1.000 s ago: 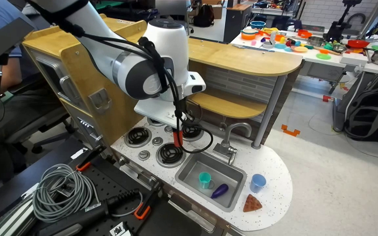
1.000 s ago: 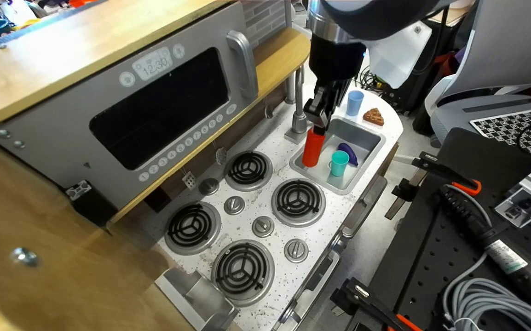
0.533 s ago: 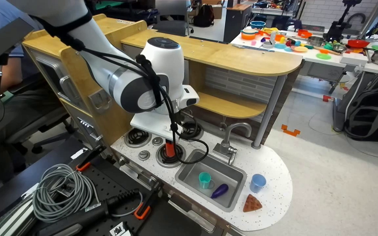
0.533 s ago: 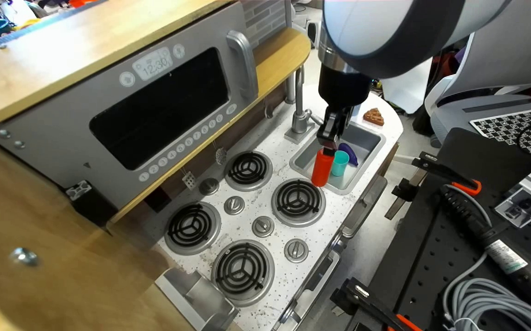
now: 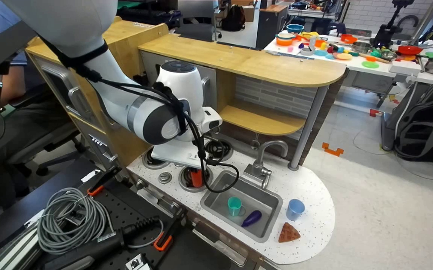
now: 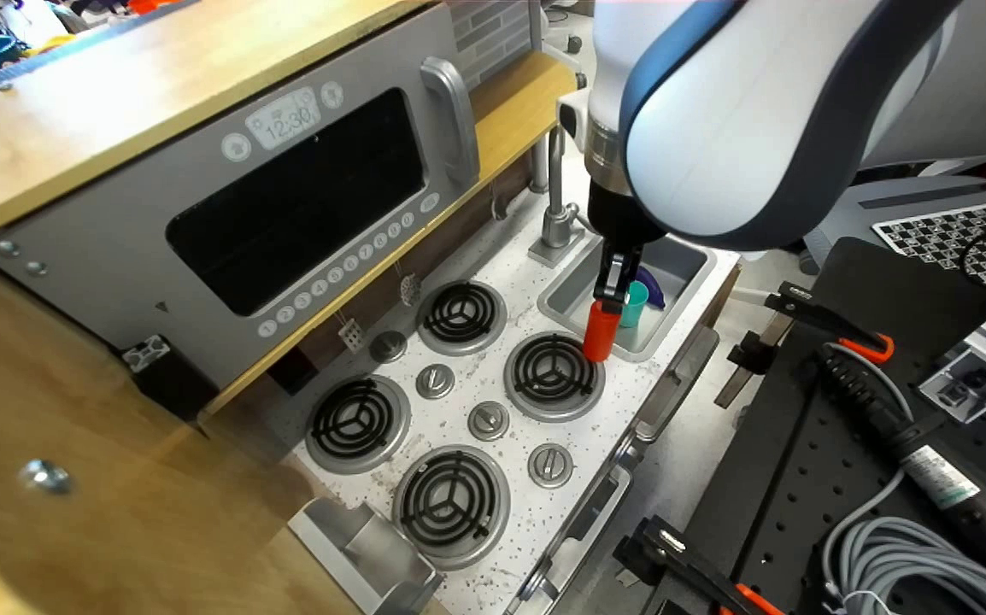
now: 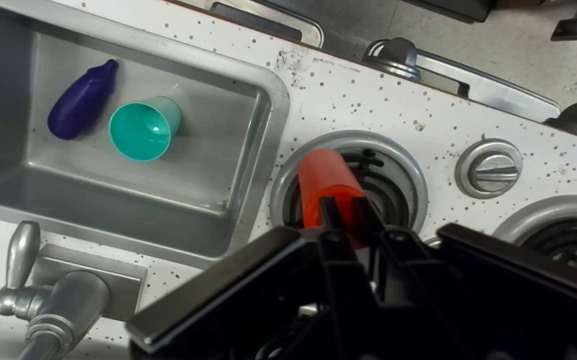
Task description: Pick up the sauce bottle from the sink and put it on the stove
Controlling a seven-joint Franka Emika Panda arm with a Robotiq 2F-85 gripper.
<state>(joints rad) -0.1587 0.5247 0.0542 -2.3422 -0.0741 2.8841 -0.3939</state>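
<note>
The hand [image 7: 344, 205] is gripping the red sauce bottle [image 7: 321, 172] by its upper end and holding it over the stove [image 6: 437, 418], at 1 of its 4 burners [image 6: 548, 371], just beside the sink [image 7: 203, 150]; whether its base is touching, I cannot tell. In the sink, a teal mug [image 7: 143, 130] is standing near a purple eggplant [image 7: 81, 105]. On the table [image 5: 316, 210], a blue cup [image 5: 295, 209] is standing near a brown wedge [image 5: 289, 233].

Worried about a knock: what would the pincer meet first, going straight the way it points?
The pincer points down, gripping the bottle, whose lower end would likely meet the burner below first; how close they are is hard to judge.
</note>
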